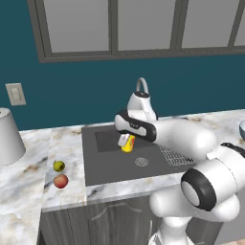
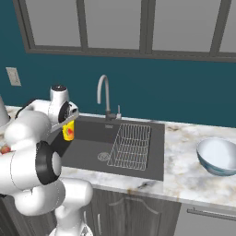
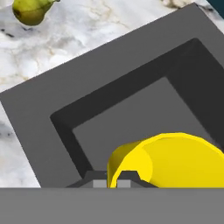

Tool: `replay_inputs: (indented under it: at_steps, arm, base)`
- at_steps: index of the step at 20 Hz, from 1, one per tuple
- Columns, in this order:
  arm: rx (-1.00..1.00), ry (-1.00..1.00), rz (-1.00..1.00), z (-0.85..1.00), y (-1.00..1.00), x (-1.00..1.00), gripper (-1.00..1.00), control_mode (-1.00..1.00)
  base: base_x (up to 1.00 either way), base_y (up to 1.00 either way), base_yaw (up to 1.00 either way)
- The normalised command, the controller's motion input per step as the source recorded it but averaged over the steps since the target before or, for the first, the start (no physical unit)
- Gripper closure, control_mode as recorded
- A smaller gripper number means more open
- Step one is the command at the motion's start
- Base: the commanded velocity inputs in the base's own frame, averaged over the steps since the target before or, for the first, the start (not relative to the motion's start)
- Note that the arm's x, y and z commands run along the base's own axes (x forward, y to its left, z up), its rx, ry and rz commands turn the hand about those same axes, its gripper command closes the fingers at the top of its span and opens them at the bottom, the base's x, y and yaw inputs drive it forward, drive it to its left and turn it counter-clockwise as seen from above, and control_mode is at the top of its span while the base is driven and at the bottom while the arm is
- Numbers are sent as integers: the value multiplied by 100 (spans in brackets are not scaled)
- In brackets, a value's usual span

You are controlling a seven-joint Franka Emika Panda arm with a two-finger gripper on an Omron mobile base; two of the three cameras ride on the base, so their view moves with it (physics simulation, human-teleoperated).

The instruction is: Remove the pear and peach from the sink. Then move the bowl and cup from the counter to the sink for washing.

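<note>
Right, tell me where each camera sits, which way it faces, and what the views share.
Left base view: behind the arm on its left, facing the sink; arm fills the lower right.
Right base view: behind on its right, facing sink and bowl; arm at lower left.
Hand view: on the hand, looking down along the gripper into the basin.
Shared: the yellow cup held over the sink, in all three.

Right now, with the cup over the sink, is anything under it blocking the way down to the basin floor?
Nothing visible does. The hand is shut on the cup above the sink; the dark floor below is bare. The drain and wire rack lie off to the side.
</note>
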Motion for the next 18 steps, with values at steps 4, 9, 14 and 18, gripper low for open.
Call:
replay_inputs:
  at_steps: [4, 9, 14, 18]
  arm:
    - [-1, 3, 10, -16, 0, 0, 100, -100]
    - [-2, 0, 10, -17, 0, 2, 100, -100]
    - [-4, 0, 5, -20, 0, 0, 100, -100]
    - [-3, 0, 2, -20, 0, 0, 100, -100]
  base:
    - [0, 0, 0]
    - [0, 0, 0]
    - [0, 0, 0]
    - [0, 0, 0]
